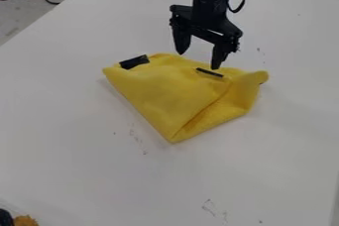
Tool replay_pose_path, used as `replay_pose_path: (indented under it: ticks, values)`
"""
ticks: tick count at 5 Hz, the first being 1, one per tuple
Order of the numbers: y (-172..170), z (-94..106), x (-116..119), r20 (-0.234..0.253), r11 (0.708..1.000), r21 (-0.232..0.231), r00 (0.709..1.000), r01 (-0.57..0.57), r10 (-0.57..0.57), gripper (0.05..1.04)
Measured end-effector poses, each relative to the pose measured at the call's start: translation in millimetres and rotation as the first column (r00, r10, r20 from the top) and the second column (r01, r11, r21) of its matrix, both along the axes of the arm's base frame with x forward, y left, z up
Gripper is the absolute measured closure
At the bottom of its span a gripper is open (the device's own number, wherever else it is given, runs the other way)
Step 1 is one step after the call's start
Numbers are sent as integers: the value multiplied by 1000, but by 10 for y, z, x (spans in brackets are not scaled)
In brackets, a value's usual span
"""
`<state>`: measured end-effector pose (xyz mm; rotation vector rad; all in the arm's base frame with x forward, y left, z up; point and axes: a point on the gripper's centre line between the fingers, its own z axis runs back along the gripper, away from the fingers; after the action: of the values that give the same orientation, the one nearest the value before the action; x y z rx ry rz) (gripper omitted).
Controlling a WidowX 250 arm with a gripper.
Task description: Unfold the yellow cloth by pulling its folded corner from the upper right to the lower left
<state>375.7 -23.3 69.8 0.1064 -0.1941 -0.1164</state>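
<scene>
You are looking at a folded yellow cloth (pixel 169 91) lying on the white table (pixel 79 136). Your gripper (pixel 200 57) is hanging at the cloth's far edge with its fingers standing apart, gripping nothing; you can't tell whether a tip is touching. Beside one finger, a dark strip (pixel 210 73) is sitting on the cloth. You are probably dealing with something light, limp and unlikely to break, offering its best pinch at the puffed corner (pixel 254 78).
</scene>
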Motion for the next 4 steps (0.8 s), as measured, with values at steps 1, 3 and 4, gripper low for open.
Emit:
replay_pose_path:
  ticks: [1,3,4]
  values:
    - [-3,-137,-22,-37,1000,1,999,2,-2,83]
    - [-62,-416,222,-25,997,-8,997,76,-76,83]
    - [-95,-486,318,-25,993,-23,993,115,-116,83]
